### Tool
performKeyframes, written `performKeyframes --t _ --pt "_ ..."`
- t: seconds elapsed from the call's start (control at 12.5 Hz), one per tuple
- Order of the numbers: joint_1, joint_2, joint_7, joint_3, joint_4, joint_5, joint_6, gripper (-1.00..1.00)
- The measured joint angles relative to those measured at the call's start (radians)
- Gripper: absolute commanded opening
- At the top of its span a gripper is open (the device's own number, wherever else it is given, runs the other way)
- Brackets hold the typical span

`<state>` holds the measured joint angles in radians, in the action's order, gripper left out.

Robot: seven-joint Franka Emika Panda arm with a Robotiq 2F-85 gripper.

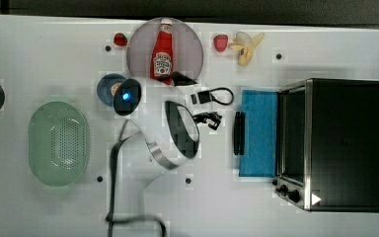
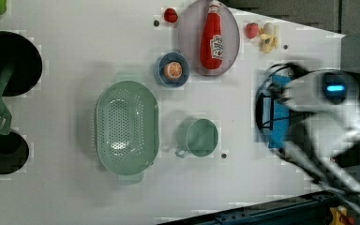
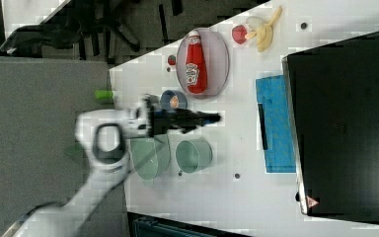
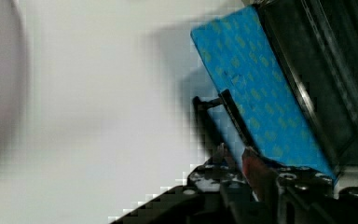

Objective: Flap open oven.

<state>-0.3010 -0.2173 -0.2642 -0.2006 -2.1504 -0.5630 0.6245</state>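
Oven is lying ahead of the pincer, its door flapped down toward it; pincer is standing narrow, holding nothing.

Door: flapped down flat before my oven.
Beyond: bare table; ketchup plate aside.
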Motion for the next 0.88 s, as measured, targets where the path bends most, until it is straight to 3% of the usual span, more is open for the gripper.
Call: performKeyframes --t 0.32,0.4,0.64,0.88 --pt "0.001 0.298 -0.002 -0.058 0.088 0.392 -0.094 -0.65" --pt "0.003 0.354 -0.002 -0.073 0.105 0.449 -0.12 -0.65" --pt "0.019 0.5 -0.002 -0.097 0.115 0.473 -0.202 -0.65" --pt "0.031 0.534 -0.002 -0.098 0.119 0.48 -0.283 -0.65"
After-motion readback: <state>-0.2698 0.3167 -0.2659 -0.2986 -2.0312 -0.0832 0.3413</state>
